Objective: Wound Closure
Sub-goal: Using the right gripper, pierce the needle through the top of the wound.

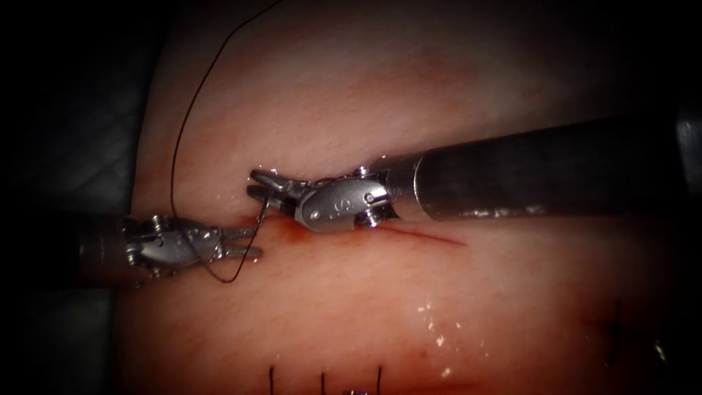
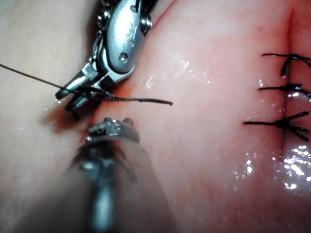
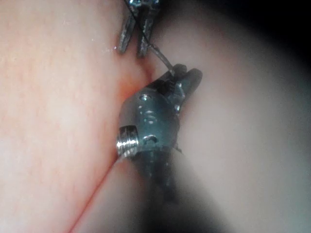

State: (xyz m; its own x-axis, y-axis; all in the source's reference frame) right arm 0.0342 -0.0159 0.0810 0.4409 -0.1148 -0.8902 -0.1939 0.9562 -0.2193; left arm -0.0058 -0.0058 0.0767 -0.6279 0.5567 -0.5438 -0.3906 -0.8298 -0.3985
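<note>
- We see the right tool clamped on the needle near one end, just above the cut.
- The left tool stands narrowly open, empty; the thread loops across it.
- The needle's other end lies at the cut's left end; entry into the tissue is unclear.
- We judge this cut unclosed; finished stitches close a neighbouring line.

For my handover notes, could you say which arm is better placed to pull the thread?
Right, probably: its hand is shut on the needle by the cut; the left hand sits open, holding nothing.
</note>
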